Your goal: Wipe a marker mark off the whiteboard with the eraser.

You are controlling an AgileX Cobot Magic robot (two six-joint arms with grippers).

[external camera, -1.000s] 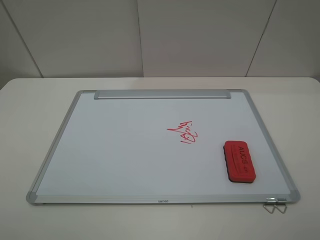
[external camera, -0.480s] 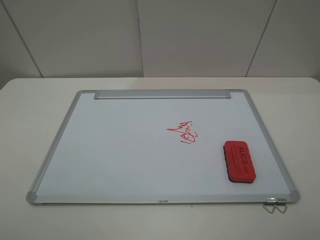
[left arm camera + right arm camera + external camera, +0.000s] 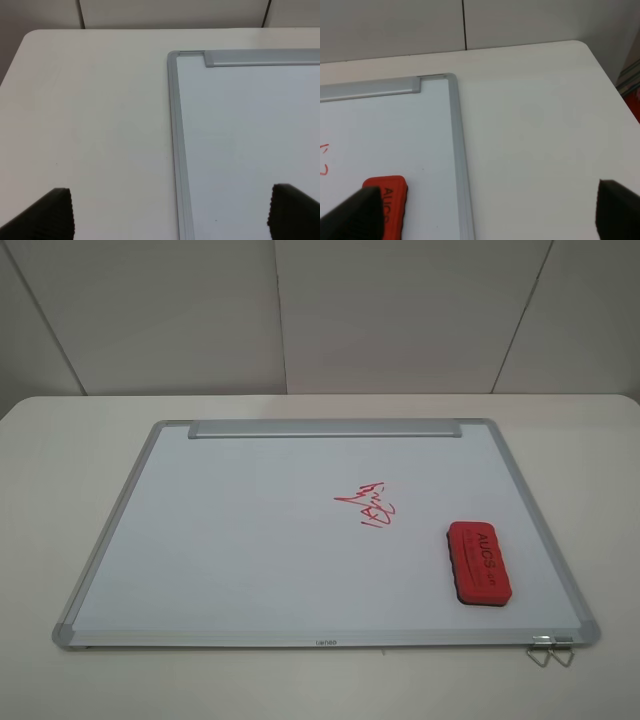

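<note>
The whiteboard (image 3: 240, 540) lies flat on the table, its tray strip (image 3: 325, 428) along the far edge. A red eraser (image 3: 480, 560) lettered "AUCS" rests on the board's right part, near the front. Left of it and slightly farther back is a dense red scribble (image 3: 366, 503). The scribble is the marker mark. Neither arm appears in the high view. My left gripper (image 3: 172, 215) is open above the board's far left corner (image 3: 173, 55). My right gripper (image 3: 487, 215) is open near the far right corner (image 3: 451, 77), with the eraser (image 3: 390, 207) by one fingertip.
The white table (image 3: 60, 440) surrounds the board, with wall panels behind it. A small wire clip (image 3: 550, 650) sticks out at the board's front right corner. The table's rounded right corner (image 3: 580, 47) is close to the right arm.
</note>
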